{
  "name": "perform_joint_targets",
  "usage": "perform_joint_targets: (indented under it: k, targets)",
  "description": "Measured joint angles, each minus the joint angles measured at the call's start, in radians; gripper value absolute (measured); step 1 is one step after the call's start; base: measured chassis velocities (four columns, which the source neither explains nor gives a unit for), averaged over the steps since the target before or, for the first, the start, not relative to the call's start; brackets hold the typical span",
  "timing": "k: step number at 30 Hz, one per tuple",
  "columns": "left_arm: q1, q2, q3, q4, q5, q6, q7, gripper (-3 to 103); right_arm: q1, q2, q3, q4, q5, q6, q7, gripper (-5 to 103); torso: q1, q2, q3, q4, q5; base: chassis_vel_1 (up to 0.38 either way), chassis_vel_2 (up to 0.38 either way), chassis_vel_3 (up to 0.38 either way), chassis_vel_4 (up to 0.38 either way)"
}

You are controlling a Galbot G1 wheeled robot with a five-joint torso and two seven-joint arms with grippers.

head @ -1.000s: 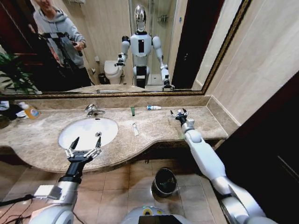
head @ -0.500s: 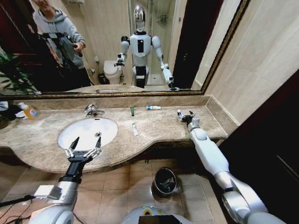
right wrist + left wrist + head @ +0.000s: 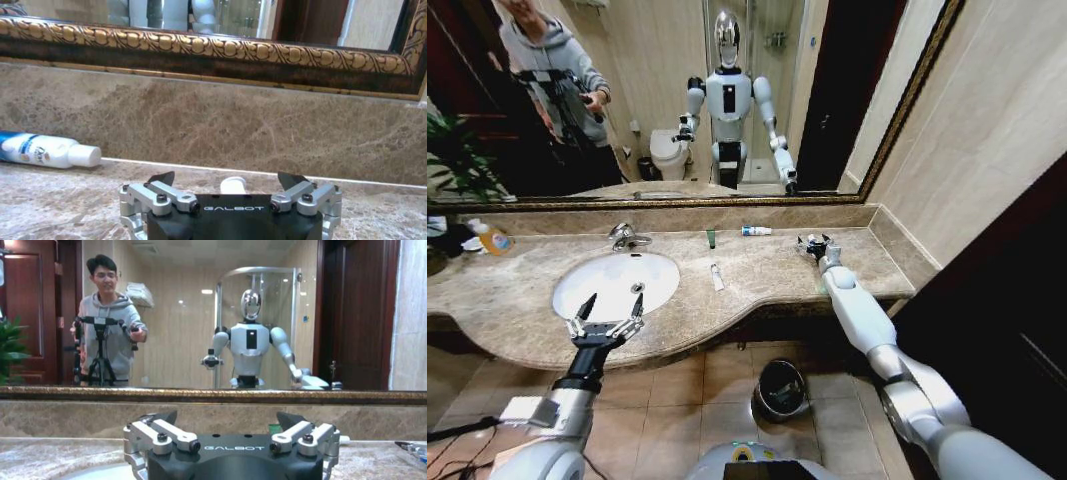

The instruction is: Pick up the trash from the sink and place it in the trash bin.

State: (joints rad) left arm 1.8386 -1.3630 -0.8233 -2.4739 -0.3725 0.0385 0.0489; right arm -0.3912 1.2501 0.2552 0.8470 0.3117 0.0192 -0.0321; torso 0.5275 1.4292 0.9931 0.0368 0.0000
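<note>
Peering through my right wrist view, spread right gripper (image 3: 227,187) jaws marked GALBOT flank a white mini tube (image 3: 232,185); left gripper (image 3: 608,310) jaws spread too.

Counter (image 3: 767,270) polished beige marble; tap (image 3: 624,236) shiny chrome.

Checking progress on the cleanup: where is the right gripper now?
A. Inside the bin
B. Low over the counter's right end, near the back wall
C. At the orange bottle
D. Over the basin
B: the right gripper is out over the counter at its right end, jaws open with a small white tube between them.
</note>
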Motion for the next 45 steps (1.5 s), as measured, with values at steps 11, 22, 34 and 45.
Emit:
perform_joint_targets:
  k: [11,22,34,45]
  targets:
    - [0.000,0.000,0.000,0.000,0.000,0.000,0.000,100,-0.011,0.010,0.002,-0.023,0.008,0.010,-0.026,74,0.000,0.000,0.000,0.0000,0.0001,0.000,0.000,0.000,0.000]
    - [0.000,0.000,0.000,0.000,0.000,0.000,0.000,100,-0.035,0.002,0.005,0.013,0.036,-0.010,-0.027,32,0.000,0.000,0.000,0.0000,0.0000,0.000,0.000,0.000,0.000]
    - [0.000,0.000,0.000,0.000,0.000,0.000,0.000,100,-0.074,-0.023,0.006,0.106,0.053,-0.038,-0.019,25,0.000,0.000,0.000,0.0000,0.0000,0.000,0.000,0.000,0.000]
    - [0.000,0.000,0.000,0.000,0.000,0.000,0.000,100,-0.289,-0.150,0.065,0.483,0.163,-0.061,0.002,25,0.000,0.000,0.000,0.0002,0.0001,0.000,0.000,0.000,0.000]
